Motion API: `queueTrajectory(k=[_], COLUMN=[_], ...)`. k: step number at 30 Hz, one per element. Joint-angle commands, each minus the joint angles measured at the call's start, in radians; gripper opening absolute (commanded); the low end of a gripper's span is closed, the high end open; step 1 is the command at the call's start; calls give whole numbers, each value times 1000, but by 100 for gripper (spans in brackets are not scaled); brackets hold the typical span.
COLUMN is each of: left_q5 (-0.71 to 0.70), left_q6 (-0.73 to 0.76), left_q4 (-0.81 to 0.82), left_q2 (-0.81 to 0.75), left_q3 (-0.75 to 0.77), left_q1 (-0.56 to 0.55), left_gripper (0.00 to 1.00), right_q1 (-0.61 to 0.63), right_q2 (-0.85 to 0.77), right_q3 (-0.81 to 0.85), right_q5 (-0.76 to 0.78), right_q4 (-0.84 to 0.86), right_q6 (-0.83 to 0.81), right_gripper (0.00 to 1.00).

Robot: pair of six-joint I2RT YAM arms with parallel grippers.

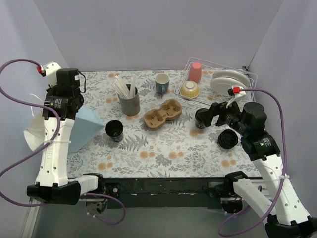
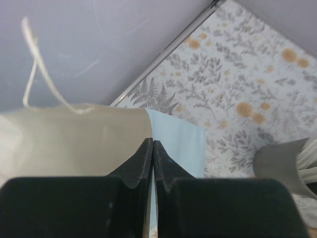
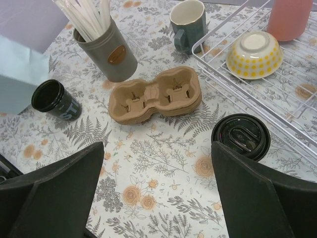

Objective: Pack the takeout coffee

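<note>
Two arms share the flowered worktop (image 1: 163, 158). The left jaws (image 2: 152, 145) are pinched together on the rim of the pale blue bag (image 1: 86, 130) at the left edge. The cardboard carrier (image 1: 162, 114) sits mid-worktop. The right jaws (image 3: 157, 148) stand wide apart and empty. A lidded cup (image 3: 241, 136) stands upright just ahead of them, right of the carrier, so the right arm is nearer. A stack of black lids sits beside that arm, and an open cup (image 1: 114, 130) near the bag.

Floral table (image 1: 163, 158) with cardboard carrier (image 1: 162, 114), two black cups (image 1: 114, 130) (image 3: 241, 136) (image 1: 228, 140), stack of black lids, straw cup (image 1: 130, 104), mug (image 1: 162, 83), wire rack (image 1: 207, 95), blue bag (image 1: 86, 126).
</note>
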Motion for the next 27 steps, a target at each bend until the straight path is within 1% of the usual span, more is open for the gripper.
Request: queueTrajectory(k=[1,2,3,4,5,8,9,11,12,14,16,18,19,22,27], left_q5=[38,79,95,102,116,231,303,390,511,628,815,913,1014,1113,1185], left_q6=[60,64,67,66,63,64,66,67,67,61,52,29,20,-26,-57], left_q4=[-62,-79,-90,-95,-89,-67,-58,-18,-1,34,63,103,112,137,177], left_q2=[6,9,12,12,6,-15,-21,-46,-57,-78,-101,-129,-138,-193,-252], left_q3=[194,237,309,340,356,379,380,374,371,365,330,299,282,226,158], left_q1=[7,6,6,-2,-8,-11,-10,-10,-11,-11,-17,-40,-50,-60,-70], left_gripper=[0,0,0,0,0,0,0,0,0,0,0,0,0,0,0], right_q1=[2,3,3,3,3,3,3,3,3,2,2,3,3,3,3], right_q2=[-21,-21,-21,-23,-24,-30,-32,-33,-35,-44,-50,-60,-64,-64,-78], right_q3=[61,67,72,82,87,105,112,127,130,135,139,142,142,158,184], right_q5=[-8,-8,-8,-10,-8,-1,2,10,13,27,38,50,54,64,88], right_q4=[2,-1,-6,-7,-12,-25,-32,-53,-59,-71,-84,-99,-105,-140,-208], right_q6=[-6,-3,-3,-1,-1,-4,-4,-12,-14,-20,-24,-27,-29,-43,-60], right_gripper=[96,96,96,96,96,96,96,96,96,96,96,96,96,96,96])
